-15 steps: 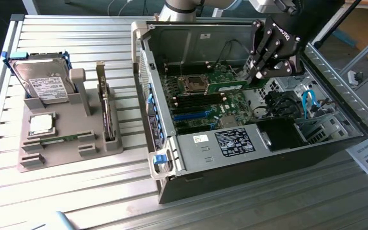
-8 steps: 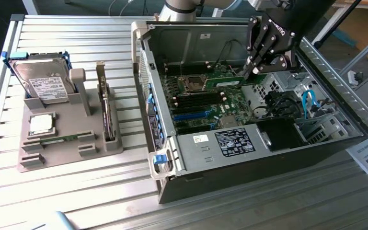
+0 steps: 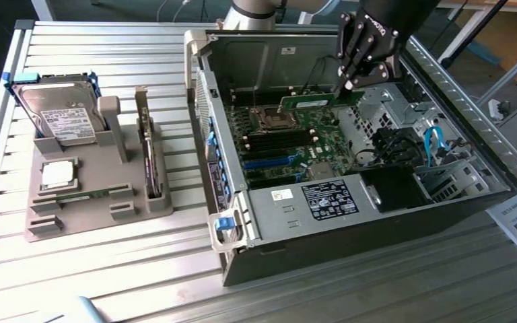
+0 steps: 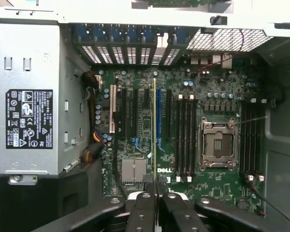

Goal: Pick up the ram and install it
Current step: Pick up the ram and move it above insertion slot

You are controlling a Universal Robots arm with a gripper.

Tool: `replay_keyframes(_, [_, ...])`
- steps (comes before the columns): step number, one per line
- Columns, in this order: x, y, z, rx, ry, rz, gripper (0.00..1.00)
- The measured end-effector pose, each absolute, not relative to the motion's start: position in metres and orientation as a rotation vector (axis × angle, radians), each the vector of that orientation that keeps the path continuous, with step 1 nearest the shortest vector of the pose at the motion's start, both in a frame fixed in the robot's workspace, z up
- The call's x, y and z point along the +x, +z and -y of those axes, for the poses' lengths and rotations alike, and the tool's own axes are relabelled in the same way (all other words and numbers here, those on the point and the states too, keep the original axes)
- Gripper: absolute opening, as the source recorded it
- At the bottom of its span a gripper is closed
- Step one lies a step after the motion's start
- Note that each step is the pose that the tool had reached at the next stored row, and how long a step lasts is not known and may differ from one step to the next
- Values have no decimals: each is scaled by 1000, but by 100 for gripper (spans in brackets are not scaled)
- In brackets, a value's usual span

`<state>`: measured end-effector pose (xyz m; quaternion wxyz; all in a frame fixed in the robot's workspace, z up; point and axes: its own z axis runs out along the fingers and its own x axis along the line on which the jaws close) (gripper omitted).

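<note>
Green ram (image 3: 317, 101), long axis level, hangs edge-down from the gripper (image 3: 353, 86).

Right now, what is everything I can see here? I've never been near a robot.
ram: two, green, one held over the motherboard, one on the holder
motherboard: one, green, inside the computer case
computer case: one, black and grey, open, at the exterior view's right
power supply: one, grey, inside the computer case
hard drive: one, silver, on the holder
CPU chip: one, silver, on the holder
holder: one, grey, at the exterior view's left
table: one, silver slats, under everything
gripper: one, black, shut on one ram
</note>
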<state>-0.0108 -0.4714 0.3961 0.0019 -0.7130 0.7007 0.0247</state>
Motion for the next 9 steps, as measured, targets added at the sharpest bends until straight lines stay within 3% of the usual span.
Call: replay_keyframes(9, [-11,393,444,-2237,77,-2199,12])
